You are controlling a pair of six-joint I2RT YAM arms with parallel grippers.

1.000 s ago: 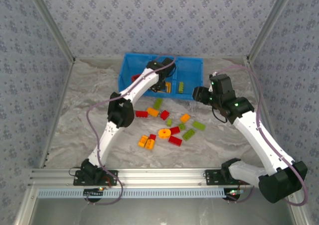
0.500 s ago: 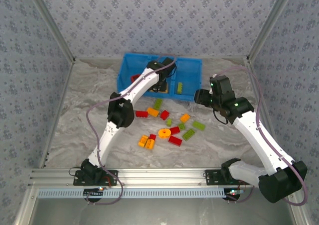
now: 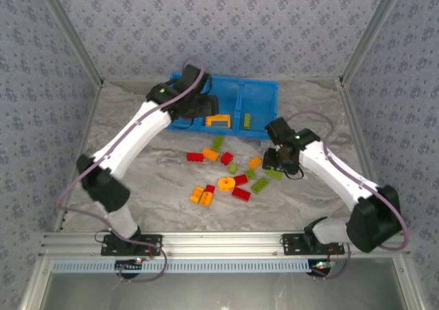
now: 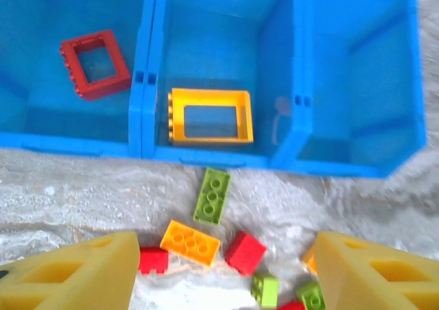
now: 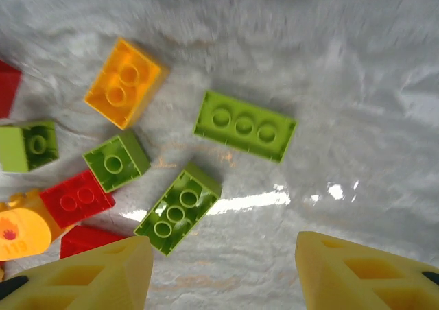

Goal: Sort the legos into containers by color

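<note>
R claw [image 5: 223, 269] open, empty; green lego [image 5: 178, 208] just ahead btwn fingers. L claw [image 4: 226, 258] open, empty; bin [image 4: 285, 84] ahead.

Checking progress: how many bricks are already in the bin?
3: red frame in the left compartment, orange-yellow frame in the middle, green brick in the right. The left arm may hide more.

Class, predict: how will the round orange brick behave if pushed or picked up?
The round orange brick lies flat, so a push would probably slide it, not roll it. It looks like hard plastic: likely stiff and light. Its curved rim might slip in a pinch.
</note>
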